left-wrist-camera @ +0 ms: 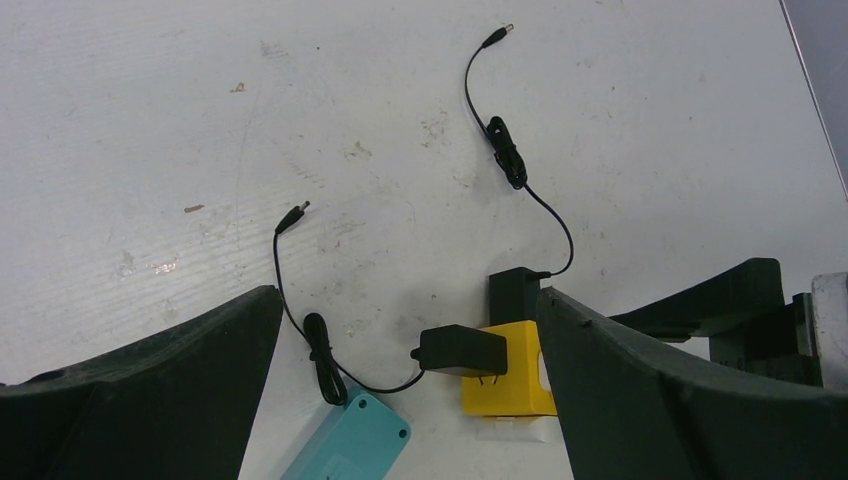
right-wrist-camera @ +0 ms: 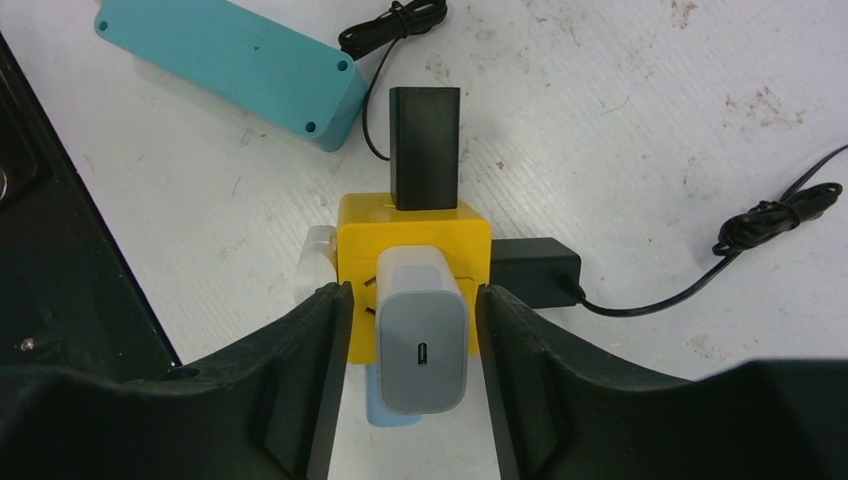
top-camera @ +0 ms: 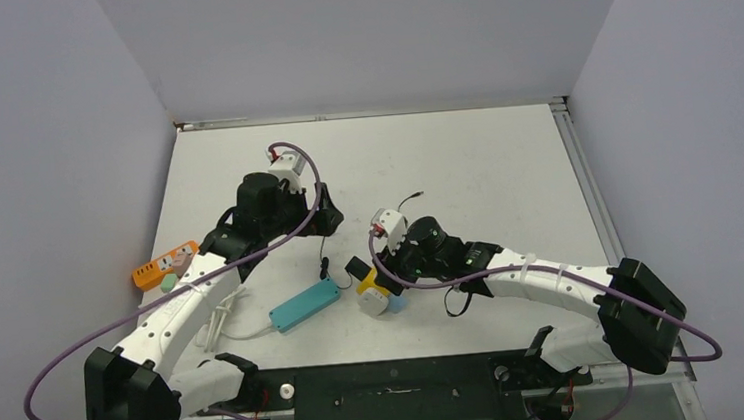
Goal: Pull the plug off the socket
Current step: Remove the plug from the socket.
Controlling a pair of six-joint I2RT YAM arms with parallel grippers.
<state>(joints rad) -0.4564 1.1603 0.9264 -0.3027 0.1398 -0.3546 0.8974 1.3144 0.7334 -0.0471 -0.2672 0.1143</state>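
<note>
A yellow cube socket [right-wrist-camera: 360, 225] [top-camera: 370, 286] [left-wrist-camera: 505, 375] lies on the table with several plugs in it. A grey-white USB charger plug [right-wrist-camera: 422, 330] stands on its top face. My right gripper [right-wrist-camera: 413, 300] [top-camera: 393, 267] straddles that charger, jaws partly closed, with a narrow gap on each side. One black adapter [right-wrist-camera: 425, 148] [left-wrist-camera: 462, 352] sticks out of the socket's side with its prongs partly showing. A second black adapter [right-wrist-camera: 535, 272] [left-wrist-camera: 512, 292] sits on another face. My left gripper [left-wrist-camera: 405, 295] [top-camera: 324, 219] hangs open above the table, left of the socket, holding nothing.
A teal box [top-camera: 303, 304] [right-wrist-camera: 230, 60] [left-wrist-camera: 345, 440] lies just left of the socket. The adapters' thin black cords [left-wrist-camera: 510, 160] trail over the table. An orange block [top-camera: 164, 266] sits at the left edge, under the left arm. White [right-wrist-camera: 318, 262] and pale blue [right-wrist-camera: 390, 410] plugs are on the socket's other faces.
</note>
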